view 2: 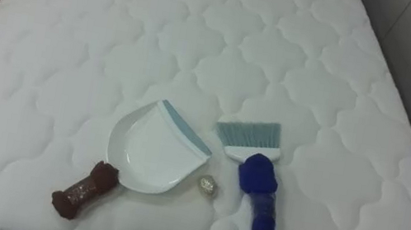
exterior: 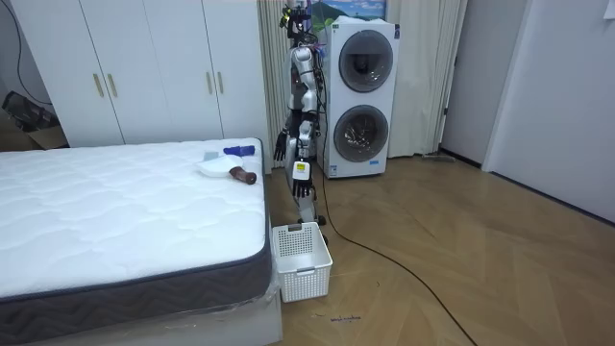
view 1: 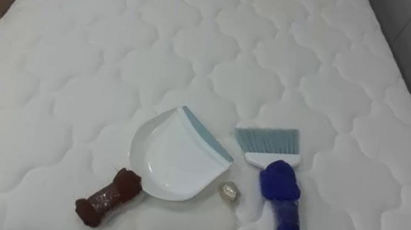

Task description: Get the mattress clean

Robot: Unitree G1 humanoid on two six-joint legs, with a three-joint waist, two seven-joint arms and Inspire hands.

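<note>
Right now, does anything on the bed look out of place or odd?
Yes. A small crumpled ball lies on the white mattress near its close edge, between the dustpan and the brush. It looks like litter, not bedding. The dustpan's tray looks empty.

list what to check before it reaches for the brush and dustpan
1. Brush lies apart from the other things, handle toward the robot: ok.
2. Dustpan lies flat and open side up, brown handle toward the robot: ok.
3. Scrap in the pan: not ok. It lies on the mattress between pan and brush.
4. Basket is on the floor at the bed's corner, beside the robot: ok.
5. Hand hangs by the bed's edge. Are its fingers free to grasp: yes.
</note>
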